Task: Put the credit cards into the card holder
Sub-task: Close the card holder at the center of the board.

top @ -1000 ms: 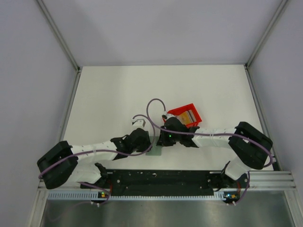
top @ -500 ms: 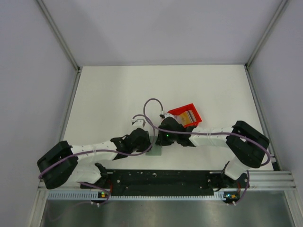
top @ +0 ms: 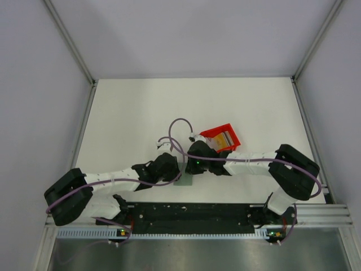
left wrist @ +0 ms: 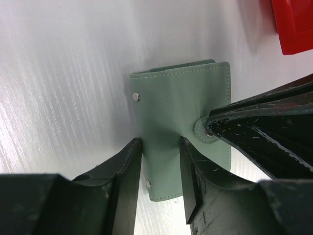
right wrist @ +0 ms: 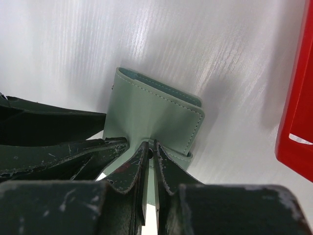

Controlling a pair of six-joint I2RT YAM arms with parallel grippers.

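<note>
The grey-green card holder [left wrist: 178, 103] lies closed and flat on the white table, partly hidden under both grippers in the top view [top: 184, 181]. My left gripper [left wrist: 160, 169] is open, its fingers [left wrist: 128, 176] standing over the holder's near edge. My right gripper [right wrist: 149, 152] is shut on the holder's snap tab [left wrist: 201, 131], and the holder's folded side shows ahead of it [right wrist: 151, 112]. A tan and orange credit card [top: 225, 138] lies in the red bin [top: 214, 132] just right of the grippers. Other cards show beside it in the bin.
The red bin's corner shows in the left wrist view [left wrist: 293, 24], and its wall is in the right wrist view [right wrist: 299, 117]. Both arms meet at the table's near middle. Purple cables loop above the wrists [top: 179, 127].
The right arm has shifted slightly left toward the left gripper, and its cable loop moved with it. The left arm and the card holder have stayed in place.
</note>
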